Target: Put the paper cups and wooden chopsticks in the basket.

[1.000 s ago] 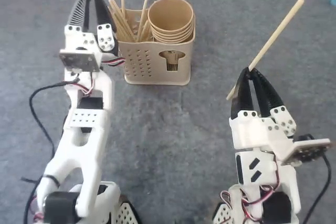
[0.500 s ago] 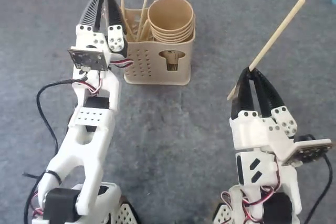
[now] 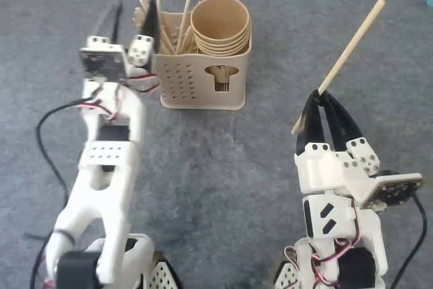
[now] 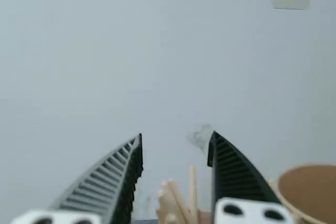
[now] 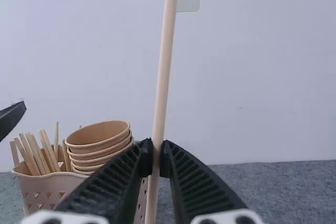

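Grey surface [image 3: 223, 167], basket [image 3: 203, 86] at 12 o'clock. Right hand [image 3: 319, 96], 4 o'clock, pinches a chopstick [image 3: 355, 42] low; it may pivot and miss. Left hand [image 3: 132, 8] half open, empty.

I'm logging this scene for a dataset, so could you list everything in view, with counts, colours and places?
basket: one, beige, perforated, far middle of the table
cups: one nested stack, exact count unclear, tan, in the basket's right compartment
chopsticks: a bundle, light wood, upright in the basket's left compartment
held chopstick: one, light wood, slanting up out of the right gripper
table: one, grey textured top
wall: pale, behind the table
cable: one, black, beside the left arm
left gripper: black fingers, open, at the basket's chopstick side
right gripper: black fingers, shut on the held chopstick, right of the basket and nearer
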`<state>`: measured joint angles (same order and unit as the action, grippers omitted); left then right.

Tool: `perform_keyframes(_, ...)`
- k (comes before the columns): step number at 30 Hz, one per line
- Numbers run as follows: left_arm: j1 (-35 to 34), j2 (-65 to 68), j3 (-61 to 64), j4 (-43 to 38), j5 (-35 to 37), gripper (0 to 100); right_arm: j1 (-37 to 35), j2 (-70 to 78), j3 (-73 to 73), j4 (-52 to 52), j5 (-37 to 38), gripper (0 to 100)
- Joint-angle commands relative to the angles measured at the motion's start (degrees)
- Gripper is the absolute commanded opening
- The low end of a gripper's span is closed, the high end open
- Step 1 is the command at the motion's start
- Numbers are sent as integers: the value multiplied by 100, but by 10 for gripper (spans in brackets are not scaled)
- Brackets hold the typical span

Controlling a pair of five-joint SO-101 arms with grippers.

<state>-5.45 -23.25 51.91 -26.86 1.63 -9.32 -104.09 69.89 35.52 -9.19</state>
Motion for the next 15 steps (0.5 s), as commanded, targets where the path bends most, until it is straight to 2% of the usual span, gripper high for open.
perform_keyframes(1, -545, -1284, -286, 1371, -9, 195, -40, 4, -158, -57, -62, 7)
perform_keyframes(8, -1451, -3174, -224, 4642, -18, 196, -48, 4, 440, -444, -62, 7)
perform_keyframes(12, -1969, -3429, -224, 6629, -18, 197, -84, 13, 580, -453, -62, 7)
perform_keyframes(15, -2031, -3323, -40, 7455, 0, 196, -163, 13, 501, -593, -70, 7)
